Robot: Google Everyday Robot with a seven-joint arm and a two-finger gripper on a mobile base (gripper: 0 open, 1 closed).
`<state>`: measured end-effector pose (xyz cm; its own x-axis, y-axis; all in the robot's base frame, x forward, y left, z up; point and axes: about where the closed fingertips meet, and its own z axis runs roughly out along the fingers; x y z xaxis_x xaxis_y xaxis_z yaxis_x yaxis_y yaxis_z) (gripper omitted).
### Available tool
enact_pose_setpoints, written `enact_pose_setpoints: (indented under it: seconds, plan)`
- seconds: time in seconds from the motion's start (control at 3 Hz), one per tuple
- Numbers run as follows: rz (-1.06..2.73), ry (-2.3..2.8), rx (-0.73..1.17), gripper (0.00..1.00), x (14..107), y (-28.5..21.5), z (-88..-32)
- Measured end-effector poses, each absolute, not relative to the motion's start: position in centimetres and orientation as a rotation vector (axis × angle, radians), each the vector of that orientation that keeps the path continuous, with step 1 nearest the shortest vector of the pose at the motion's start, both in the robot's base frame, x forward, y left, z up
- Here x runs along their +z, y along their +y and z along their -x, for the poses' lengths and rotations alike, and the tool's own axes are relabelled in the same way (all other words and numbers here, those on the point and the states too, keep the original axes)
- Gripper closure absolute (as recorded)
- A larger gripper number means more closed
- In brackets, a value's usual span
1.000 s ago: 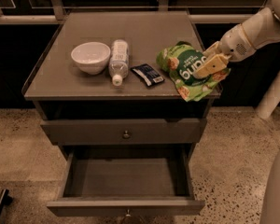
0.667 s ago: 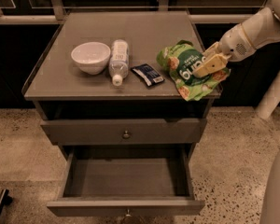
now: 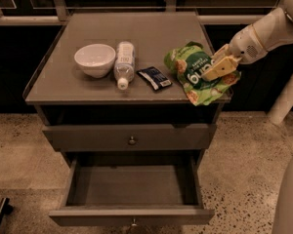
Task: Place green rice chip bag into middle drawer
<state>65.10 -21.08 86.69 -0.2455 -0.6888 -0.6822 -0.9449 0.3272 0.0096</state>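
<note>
Camera view, puffy green chip bag (image 3: 194, 77), hand (image 3: 219, 68) gripping its right side

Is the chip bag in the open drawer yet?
No, the chip bag is at the right edge of the cabinet top, held by the gripper.

Claw (image 3: 217, 69) on bag (image 3: 194, 82); middle drawer (image 3: 88, 215) open

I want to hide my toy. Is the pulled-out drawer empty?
Empty: the open drawer shows only its bare floor. The pincer grips the bag at the table's right edge.
</note>
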Motion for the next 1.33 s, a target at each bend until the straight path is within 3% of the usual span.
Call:
enact_pose_setpoints:
  seconds: [0.33, 1.0, 1.33]
  plan:
    - [1.426, 2.020, 0.543, 1.00, 87.6, -20.9, -63.7]
    - [1.337, 2.007, 0.458, 1.00, 90.8, -19.4, -55.8]
    - [1.304, 1.973, 0.580, 1.00, 88.8, -17.9, -52.6]
